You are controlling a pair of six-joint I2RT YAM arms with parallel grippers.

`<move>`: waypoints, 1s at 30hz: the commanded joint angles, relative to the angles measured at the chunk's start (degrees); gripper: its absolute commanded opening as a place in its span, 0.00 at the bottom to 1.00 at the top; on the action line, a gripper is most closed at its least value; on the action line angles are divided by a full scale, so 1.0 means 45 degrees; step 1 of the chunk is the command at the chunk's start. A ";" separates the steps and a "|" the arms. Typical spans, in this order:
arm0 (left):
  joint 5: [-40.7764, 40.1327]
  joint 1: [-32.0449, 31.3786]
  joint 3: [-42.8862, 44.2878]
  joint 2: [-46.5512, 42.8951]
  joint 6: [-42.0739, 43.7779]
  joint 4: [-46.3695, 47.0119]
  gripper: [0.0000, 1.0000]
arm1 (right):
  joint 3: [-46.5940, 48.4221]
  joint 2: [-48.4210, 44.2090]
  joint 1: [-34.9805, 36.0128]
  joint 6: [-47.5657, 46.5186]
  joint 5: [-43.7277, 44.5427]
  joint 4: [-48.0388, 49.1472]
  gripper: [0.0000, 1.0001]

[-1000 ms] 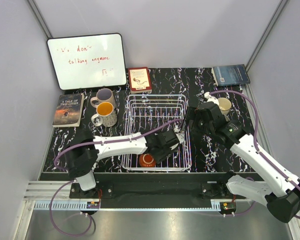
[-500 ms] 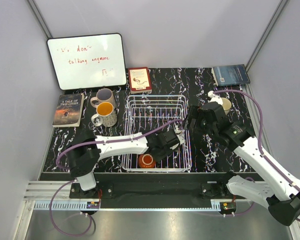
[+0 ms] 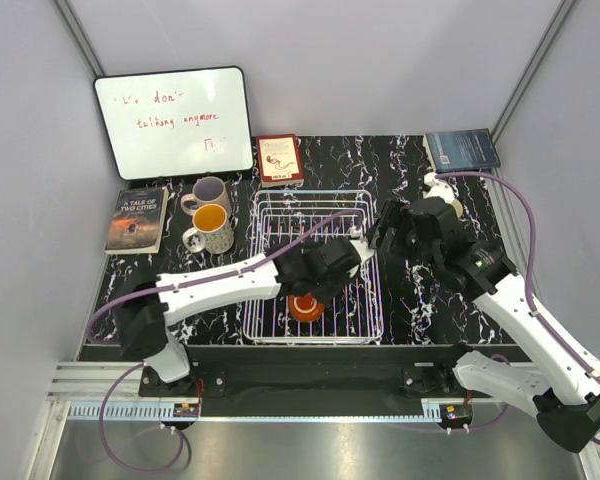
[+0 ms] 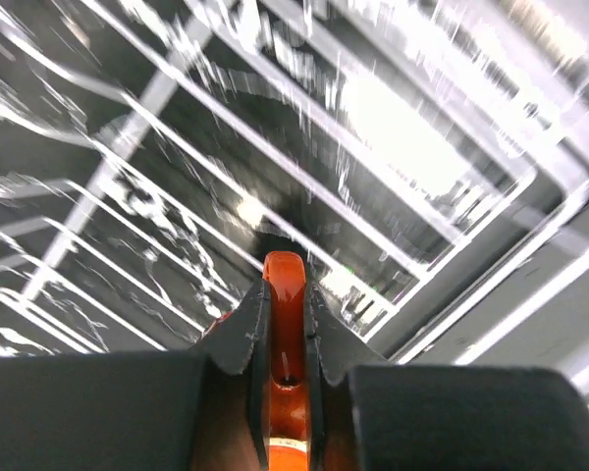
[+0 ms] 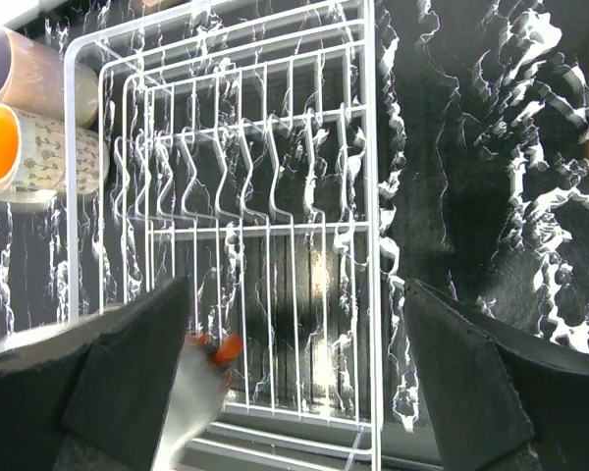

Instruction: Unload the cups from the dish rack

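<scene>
The squat orange-red cup (image 3: 302, 307) hangs just above the near part of the white wire dish rack (image 3: 310, 193). My left gripper (image 3: 311, 290) is shut on its handle. In the left wrist view the orange handle (image 4: 285, 285) is pinched between both pads, with the blurred rack wires (image 4: 452, 245) beneath. My right gripper (image 3: 380, 238) hovers open over the rack's right rim, holding nothing. In the right wrist view its fingers (image 5: 128, 373) spread wide above the rack (image 5: 368, 147), and a bit of the orange cup (image 5: 226, 346) shows. A pale pink cup (image 3: 208, 192) and a speckled cup (image 3: 210, 231) stand left of the rack.
A cream cup (image 3: 450, 207) stands at the right, half hidden by my right arm. A whiteboard (image 3: 173, 121) leans at the back left. A small red-edged book (image 3: 279, 158) lies behind the rack, another book (image 3: 137, 218) at far left, and a blue one (image 3: 461, 149) at back right.
My left gripper has shut on the orange cup's handle and raised the cup a little, away from the rack's near edge. My right arm has drifted slightly back and right.
</scene>
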 commanded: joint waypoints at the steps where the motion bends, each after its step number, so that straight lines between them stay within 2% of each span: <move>1: -0.1004 0.0119 0.1494 -0.1234 -0.0335 0.0222 0.00 | 0.0604 -0.0078 0.0074 -0.0135 0.0566 0.0020 0.96; 6: -0.1513 0.0528 0.1731 -0.1936 -0.1075 0.0201 0.00 | 0.0917 -0.0117 0.0074 -0.0291 0.0859 -0.0019 0.96; 9: -0.1143 0.1270 0.1305 -0.2775 -0.1778 0.0902 0.00 | 0.1053 -0.0175 0.0074 -0.0369 0.1074 -0.0058 0.97; 12: 0.0026 0.2459 0.0214 -0.3963 -0.2714 0.2443 0.00 | 0.1093 -0.0253 0.0054 -0.0311 0.1074 -0.0058 0.97; 13: 0.1016 0.2831 -0.0160 -0.4336 -0.3375 0.2951 0.00 | 0.1074 -0.0254 0.0073 -0.0272 0.1016 -0.0039 0.97; 15: 0.2114 0.4041 -0.1521 -0.5329 -0.4159 0.4843 0.00 | 0.1035 -0.0273 0.0074 -0.0194 0.0860 -0.0039 0.97; 16: 0.3454 0.4451 -0.1995 -0.5607 -0.5013 0.5566 0.00 | 0.0957 -0.0293 0.0054 -0.0194 0.0821 -0.0039 0.97; 17: 0.4028 0.5171 -0.2444 -0.5822 -0.5428 0.6984 0.00 | 0.0918 -0.0351 0.0073 -0.0174 0.0666 -0.0019 0.97; 20: 0.5768 0.6015 -0.3638 -0.6312 -0.6777 0.9176 0.00 | 0.0722 -0.0546 0.0073 -0.0174 0.0276 0.0117 0.97; 25: 0.8089 0.6642 -0.4907 -0.6352 -0.8766 1.2441 0.00 | 0.0352 -0.0975 0.0074 -0.0252 -0.0409 0.0469 0.97; 26: 0.8463 0.6778 -0.5103 -0.6294 -0.9120 1.3937 0.00 | 0.0293 -0.1054 0.0074 -0.0252 -0.0739 0.0527 0.97; 30: 1.0064 0.7033 -0.6059 -0.5845 -1.0995 1.7304 0.00 | -0.0234 -0.1619 0.0054 -0.0155 -0.2067 0.1539 0.95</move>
